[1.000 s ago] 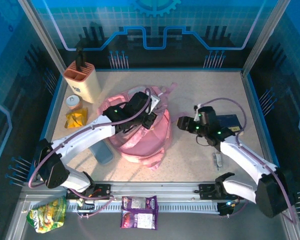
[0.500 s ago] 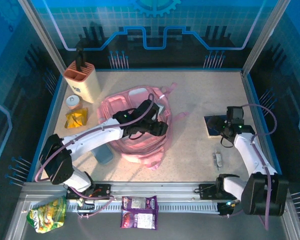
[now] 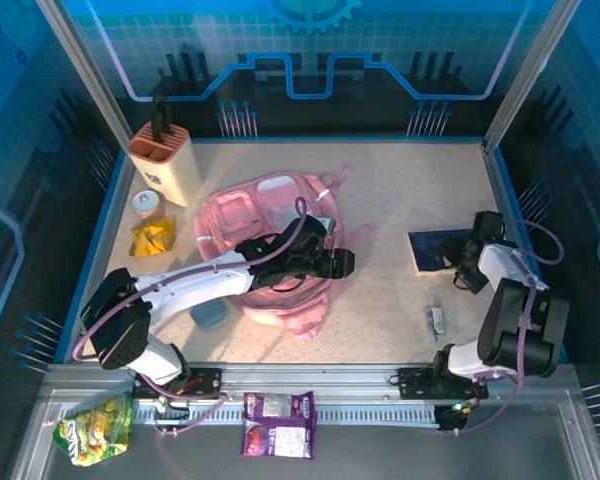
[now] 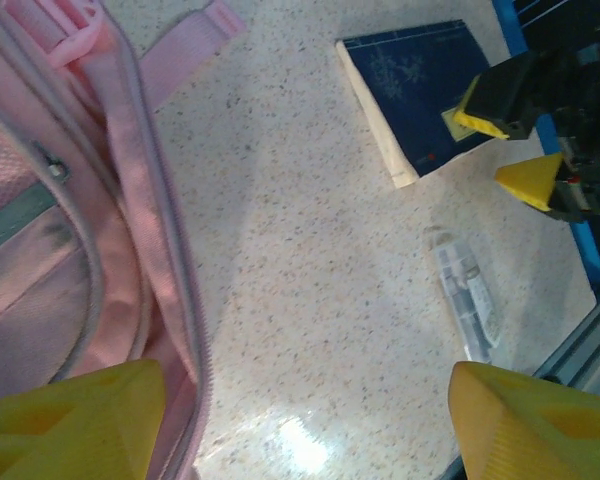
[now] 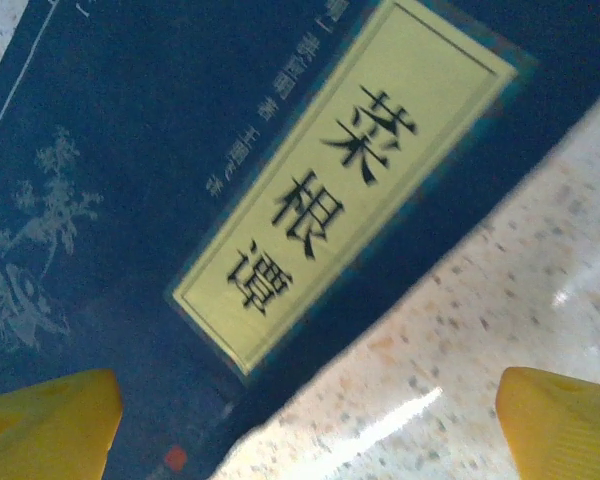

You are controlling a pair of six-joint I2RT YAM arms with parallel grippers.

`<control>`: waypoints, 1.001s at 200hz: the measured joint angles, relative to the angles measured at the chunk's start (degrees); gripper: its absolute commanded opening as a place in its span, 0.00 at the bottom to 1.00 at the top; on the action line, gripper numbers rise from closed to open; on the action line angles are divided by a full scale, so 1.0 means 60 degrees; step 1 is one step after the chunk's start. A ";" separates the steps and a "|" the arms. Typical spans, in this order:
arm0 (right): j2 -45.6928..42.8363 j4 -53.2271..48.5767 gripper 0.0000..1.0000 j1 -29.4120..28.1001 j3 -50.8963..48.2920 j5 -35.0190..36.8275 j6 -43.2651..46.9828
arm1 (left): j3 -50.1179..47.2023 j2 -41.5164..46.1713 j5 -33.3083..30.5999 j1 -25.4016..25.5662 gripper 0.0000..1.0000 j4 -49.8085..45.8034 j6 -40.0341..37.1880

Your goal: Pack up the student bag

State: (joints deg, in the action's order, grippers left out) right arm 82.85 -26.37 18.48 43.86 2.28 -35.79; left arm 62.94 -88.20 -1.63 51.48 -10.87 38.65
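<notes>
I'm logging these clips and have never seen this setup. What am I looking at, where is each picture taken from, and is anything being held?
Two robot arms are bolted at the near edge of a table. One picture looks down from above. The other two come from a camera on each wrist, and the yellow tips at the bottom edge of them belong to that arm's own tool. The left tool is open at the edge of the pink student bag. The right tool is open over a dark blue book. Neither holds anything. Also on the table are a small clear bottle, an orange holder and a yellow packet.
</notes>
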 measured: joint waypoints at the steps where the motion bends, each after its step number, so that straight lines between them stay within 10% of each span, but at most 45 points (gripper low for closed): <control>1: 0.0022 0.0004 0.94 0.0000 0.0015 0.0000 -0.0007 | 0.0000 -0.0004 0.0000 0.0000 0.77 0.0004 0.0011; 155: 0.3115 -0.0168 0.49 -0.1089 0.2991 -0.1129 0.0860 | 0.0433 -0.0401 -0.0015 0.0120 0.86 0.0076 0.0073; 200: 0.3519 -0.0907 0.53 -0.1687 0.3581 -0.0827 0.1355 | 0.0433 -0.0390 -0.0168 0.0127 0.87 0.0051 0.0073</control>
State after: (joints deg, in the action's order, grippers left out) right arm 103.96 -31.81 8.36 65.34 -2.68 -27.66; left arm 65.54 -90.54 -2.63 52.25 -10.57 39.09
